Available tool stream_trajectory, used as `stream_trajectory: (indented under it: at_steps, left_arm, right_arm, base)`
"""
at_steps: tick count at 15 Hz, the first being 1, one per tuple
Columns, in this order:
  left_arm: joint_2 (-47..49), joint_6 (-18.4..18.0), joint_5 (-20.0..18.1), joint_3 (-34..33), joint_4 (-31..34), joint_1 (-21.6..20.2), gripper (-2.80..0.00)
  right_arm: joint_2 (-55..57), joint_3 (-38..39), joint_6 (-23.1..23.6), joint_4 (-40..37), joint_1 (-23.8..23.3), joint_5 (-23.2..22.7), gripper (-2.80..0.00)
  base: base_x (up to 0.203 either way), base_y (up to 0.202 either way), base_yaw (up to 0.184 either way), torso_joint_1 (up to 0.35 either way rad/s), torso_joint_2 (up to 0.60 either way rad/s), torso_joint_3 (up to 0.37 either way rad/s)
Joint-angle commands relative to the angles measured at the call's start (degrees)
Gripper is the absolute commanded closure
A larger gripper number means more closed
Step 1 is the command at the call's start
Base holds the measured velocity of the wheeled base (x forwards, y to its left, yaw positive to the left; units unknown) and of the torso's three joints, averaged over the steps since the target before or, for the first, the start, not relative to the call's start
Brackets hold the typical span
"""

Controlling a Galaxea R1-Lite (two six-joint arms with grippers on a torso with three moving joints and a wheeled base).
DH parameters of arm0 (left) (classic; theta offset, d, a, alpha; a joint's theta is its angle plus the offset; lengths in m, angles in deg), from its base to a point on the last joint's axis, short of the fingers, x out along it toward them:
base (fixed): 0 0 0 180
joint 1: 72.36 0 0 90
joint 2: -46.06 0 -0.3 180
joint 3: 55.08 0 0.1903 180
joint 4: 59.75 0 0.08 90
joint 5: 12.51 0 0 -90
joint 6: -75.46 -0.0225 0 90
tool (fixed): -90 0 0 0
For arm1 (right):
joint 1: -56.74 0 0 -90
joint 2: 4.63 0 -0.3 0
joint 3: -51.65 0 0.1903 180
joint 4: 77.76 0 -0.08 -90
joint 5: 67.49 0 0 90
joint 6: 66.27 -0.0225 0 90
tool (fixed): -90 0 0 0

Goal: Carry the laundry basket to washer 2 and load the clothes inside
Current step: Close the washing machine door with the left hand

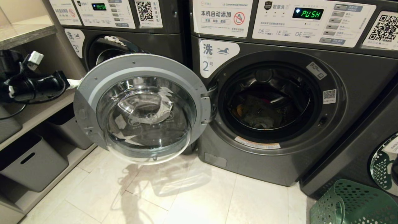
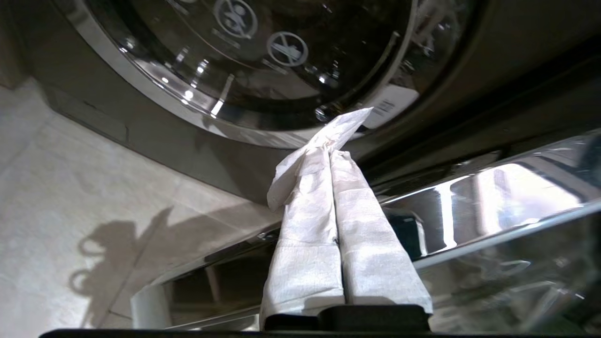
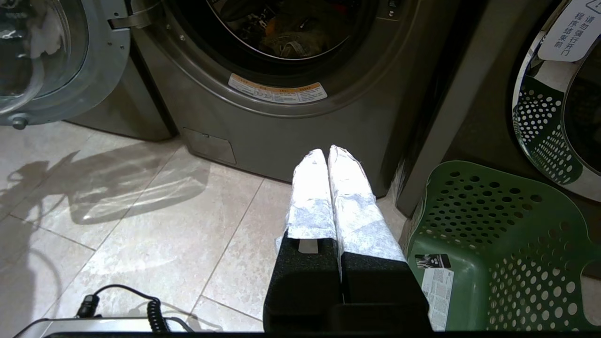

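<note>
Washer 2 [image 1: 214,57] is dark grey, and its round glass door [image 1: 140,109] stands swung wide open to the left. Clothes [image 1: 261,113] lie in the drum, also seen in the right wrist view [image 3: 286,37]. The green laundry basket [image 1: 348,202] stands on the floor to the washer's right; the part of its inside [image 3: 493,234] that shows holds only a label. My left arm [image 1: 40,82] reaches in from the left behind the open door. Its gripper [image 2: 331,150] is shut on nothing, close to the door's chrome outer face. My right gripper [image 3: 327,152] is shut and empty, low over the floor beside the basket.
Another washer [image 1: 124,31] stands left of washer 2, and its front is right behind the open door. A further washer [image 1: 385,165] with a shut door is at the right, behind the basket. Shelves with grey bins [image 1: 31,161] line the left wall. A coiled cable [image 3: 155,314] lies near my base.
</note>
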Motion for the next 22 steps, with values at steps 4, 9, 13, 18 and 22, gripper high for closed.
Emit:
stream_trajectory:
  at_steps: [4,9,13,18,22]
  left_arm:
    - [-9.69,-0.39,-2.68,-0.4,15.27,0.12,0.0]
    - [-17.3,-4.32,-2.74,-0.55,37.49,2.3,0.0]
    - [-19.58,-10.88,-2.6,-0.56,49.47,4.01,0.0]
    - [-22.39,-14.72,-2.52,-4.06,54.15,5.98,0.0]
    - [-27.54,-14.8,-2.45,-11.54,54.02,11.15,0.0]
  right_arm:
    - [0.01,0.0,-0.07,0.06,0.01,-0.11,0.0]
    - [0.08,0.0,-0.41,0.06,0.01,-0.11,0.0]
    - [0.0,0.0,-0.87,0.05,0.01,-0.02,0.0]
    - [0.0,0.0,-0.95,0.06,0.01,0.07,0.0]
    - [0.09,0.0,-0.95,-0.03,0.01,0.07,0.0]
  base:
    - [0.0,0.0,0.0,0.0,0.0,0.0]
    - [0.0,0.0,0.0,0.0,0.0,0.0]
    - [0.0,0.0,0.0,0.0,0.0,0.0]
    - [0.0,0.0,0.0,0.0,0.0,0.0]
    - [0.0,0.0,0.0,0.0,0.0,0.0]
